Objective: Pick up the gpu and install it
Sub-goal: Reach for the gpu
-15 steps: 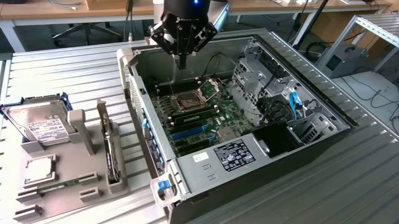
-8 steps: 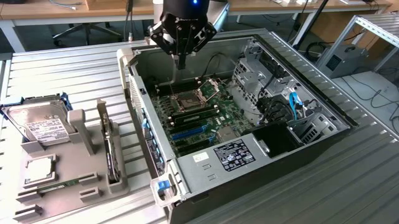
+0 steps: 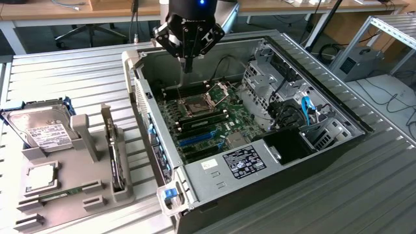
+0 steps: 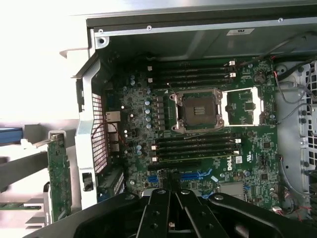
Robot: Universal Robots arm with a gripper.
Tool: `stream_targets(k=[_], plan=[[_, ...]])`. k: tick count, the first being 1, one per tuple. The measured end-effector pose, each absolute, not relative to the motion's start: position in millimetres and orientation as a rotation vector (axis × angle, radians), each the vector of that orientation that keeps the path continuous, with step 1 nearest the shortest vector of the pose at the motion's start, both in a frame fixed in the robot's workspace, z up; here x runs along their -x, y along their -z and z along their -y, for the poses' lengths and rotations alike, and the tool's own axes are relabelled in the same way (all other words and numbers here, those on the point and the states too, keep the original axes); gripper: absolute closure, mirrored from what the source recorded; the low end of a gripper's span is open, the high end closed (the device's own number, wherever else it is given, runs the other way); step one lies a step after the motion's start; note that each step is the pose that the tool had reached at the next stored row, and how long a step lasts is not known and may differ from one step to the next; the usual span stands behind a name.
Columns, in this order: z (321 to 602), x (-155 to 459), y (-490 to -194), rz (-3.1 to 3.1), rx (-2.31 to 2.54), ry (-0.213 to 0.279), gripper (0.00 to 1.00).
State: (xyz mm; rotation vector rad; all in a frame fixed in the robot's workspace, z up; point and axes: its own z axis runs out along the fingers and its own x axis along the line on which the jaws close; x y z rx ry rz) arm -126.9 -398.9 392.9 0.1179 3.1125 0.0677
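The gpu (image 3: 116, 158) is a thin dark card standing on edge in a slot of the grey holder (image 3: 68, 209), at the exterior view's left of the open computer case (image 3: 312, 87). In the wrist view the gpu (image 4: 59, 173) shows a green board face beside the case's rear grille. My gripper (image 3: 188, 67) hangs over the far end of the case, above the motherboard (image 3: 217, 119), well away from the gpu. Its fingers are shut together with nothing between them. In the wrist view, the gripper (image 4: 172, 184) points at the board near the blue expansion slots (image 4: 198, 174).
A silver hard drive (image 3: 42, 129), a processor chip (image 3: 40, 176) and a green memory stick (image 3: 62, 193) sit in the holder. The processor socket (image 4: 198, 109) is open, with memory slots on either side of it. Drive cages and cables (image 3: 293, 112) fill the case's right side. The case stands on a ribbed metal table (image 3: 78, 83).
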Motion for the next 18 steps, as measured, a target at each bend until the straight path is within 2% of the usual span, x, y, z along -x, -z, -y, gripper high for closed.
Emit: stream_targets(k=[18], plan=[[399,138,-392,-3.113,-0.118,-0.068,0.89]])
